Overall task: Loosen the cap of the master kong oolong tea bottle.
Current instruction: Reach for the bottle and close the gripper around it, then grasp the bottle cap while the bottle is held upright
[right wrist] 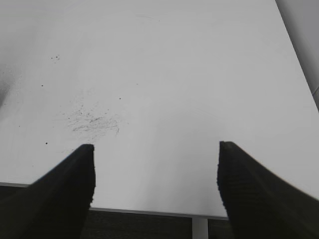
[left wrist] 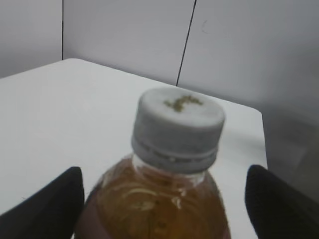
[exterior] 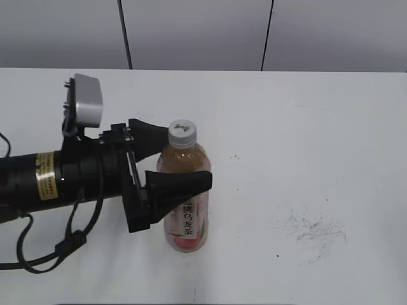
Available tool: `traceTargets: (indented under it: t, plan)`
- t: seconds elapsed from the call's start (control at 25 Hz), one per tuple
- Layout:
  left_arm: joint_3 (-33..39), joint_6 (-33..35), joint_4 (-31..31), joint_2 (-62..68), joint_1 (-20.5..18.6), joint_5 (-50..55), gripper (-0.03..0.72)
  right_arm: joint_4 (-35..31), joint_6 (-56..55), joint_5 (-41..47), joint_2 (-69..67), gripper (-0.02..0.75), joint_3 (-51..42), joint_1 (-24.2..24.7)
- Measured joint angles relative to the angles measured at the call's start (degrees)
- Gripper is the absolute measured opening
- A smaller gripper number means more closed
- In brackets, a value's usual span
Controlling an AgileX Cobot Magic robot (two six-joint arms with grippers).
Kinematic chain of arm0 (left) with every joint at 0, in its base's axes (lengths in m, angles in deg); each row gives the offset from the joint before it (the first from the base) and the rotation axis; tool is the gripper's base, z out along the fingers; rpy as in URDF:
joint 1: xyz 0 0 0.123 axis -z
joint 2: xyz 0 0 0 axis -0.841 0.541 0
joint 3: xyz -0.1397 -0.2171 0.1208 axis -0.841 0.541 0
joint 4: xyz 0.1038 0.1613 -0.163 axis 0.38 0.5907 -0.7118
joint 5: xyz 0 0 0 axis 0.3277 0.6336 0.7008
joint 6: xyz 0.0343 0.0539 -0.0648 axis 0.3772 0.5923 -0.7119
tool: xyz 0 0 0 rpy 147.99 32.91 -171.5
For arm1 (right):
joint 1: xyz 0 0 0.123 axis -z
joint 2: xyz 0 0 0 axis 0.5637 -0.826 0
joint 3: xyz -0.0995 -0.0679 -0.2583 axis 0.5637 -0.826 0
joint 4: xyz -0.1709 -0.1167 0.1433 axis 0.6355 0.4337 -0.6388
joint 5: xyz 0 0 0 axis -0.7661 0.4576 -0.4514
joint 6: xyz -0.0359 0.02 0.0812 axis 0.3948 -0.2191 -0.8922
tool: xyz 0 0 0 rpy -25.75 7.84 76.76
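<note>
Exterior view: left gripper (exterior: 170, 157) reaches in from the left, black wedge fingers (exterior: 181, 184) spread around the bottle's (exterior: 186, 213) shoulder, one behind, one in front; contact unclear, grip not confirmed. Left wrist view shows jaws wide either side, gaps visible. Right gripper (right wrist: 155, 174) open, empty, over bare table (right wrist: 174, 74) with grey scuff marks (right wrist: 92, 119). Bottle stands upright mid-table, cap (exterior: 182, 133) still seated. Likely early: bottle not yet clamped, twisting all left. Cap grey-white, ridged plastic, dark mark on top; bottle clear, smooth, amber tea, pink label.

Black arm (exterior: 57, 181) (yellow label), grey wrist camera (exterior: 86, 101), black cables (exterior: 38, 251).
</note>
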Motion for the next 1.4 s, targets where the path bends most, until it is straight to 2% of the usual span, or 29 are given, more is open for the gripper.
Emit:
traceTargets:
  t: [0.32,0.4,0.52,0.56,1.4]
  plan:
    - [-3.9,2.2,-0.6,8.4,2.1,0.0,0.582,0.0,0.0,0.0,0.0,0.574,0.0,0.0]
    - [-4.0,3.1,-1.7,8.8,2.1,0.0,0.55,0.0,0.0,0.0,0.0,0.574,0.0,0.0]
    - [-4.1,5.5,-2.0,8.9,2.1,-0.2,0.452,0.0,0.0,0.0,0.0,0.574,0.0,0.0]
    - [-4.1,5.9,-1.9,8.9,2.2,-0.3,0.445,0.0,0.0,0.0,0.0,0.574,0.0,0.0]
    - [-4.1,6.5,-1.4,8.9,2.2,-0.2,0.445,0.0,0.1,0.0,0.0,0.574,0.0,0.0]
